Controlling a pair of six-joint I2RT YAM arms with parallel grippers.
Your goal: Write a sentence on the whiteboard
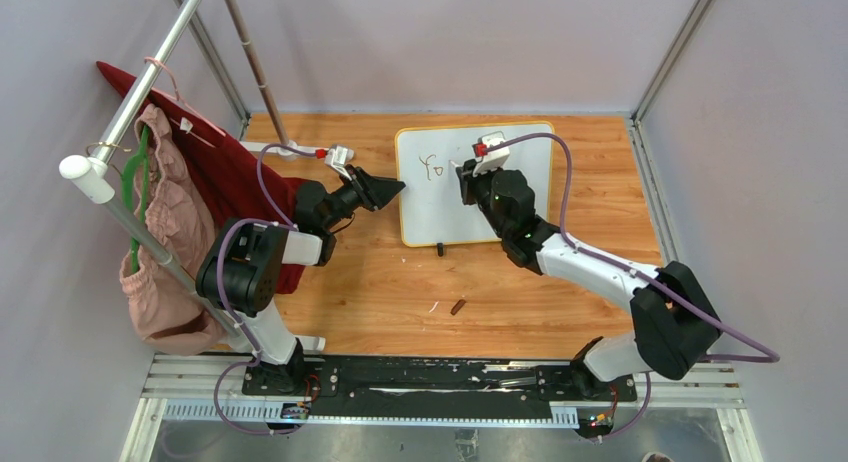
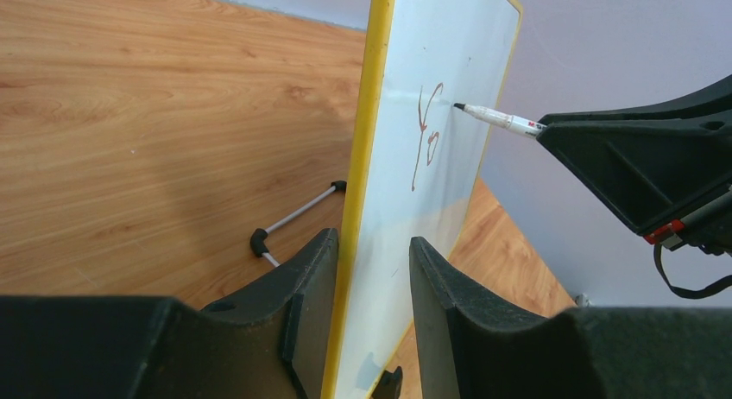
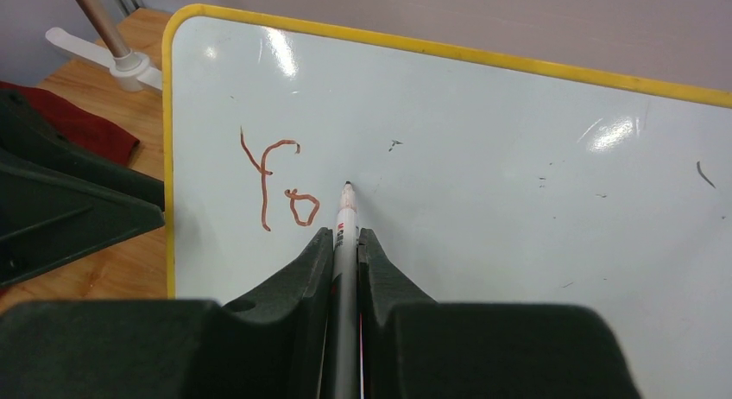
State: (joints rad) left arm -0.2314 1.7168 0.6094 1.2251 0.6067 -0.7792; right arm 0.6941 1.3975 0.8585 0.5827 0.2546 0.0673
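**Whiteboard (image 1: 437, 210) stability = main risk, only "Yo" down**

Propped tilted on wire stand (image 2: 298, 213), far-middle of wooden table (image 1: 380, 282), writing face toward right arm. Sentence (image 3: 264, 196) barely begun: two reddish-brown letters near top-left corner, rest of face blank bar a few specks.

Marker (image 2: 499, 119) clamped tight between right gripper (image 3: 345, 242) fingers, tip just right of the "o". Touching or a hair off: cannot tell.

Left gripper (image 2: 371, 243) astride left rim, fingers apart, one behind, one in front. Real pinch vs mere straddle: cannot tell.

Failure modes, by judgement:
- Loose left hold + pen pressure → board rocking back on stand or sliding, strokes skewed or broken.
- Too little pressure on a tilted, yielding face → skipped ink. Too much → marker pushed back through fingers.
- Right fingers just beside the "o" → smear on any leftward pass.
- Tall "Y", small "o" → baseline drift, ragged spacing, cramped second line.
- Both grippers near left edge → finger clash at start of second line.
- Small dark piece (image 1: 458, 306) on table toward the bases, probably the cap: harmless unless swept by right elbow.
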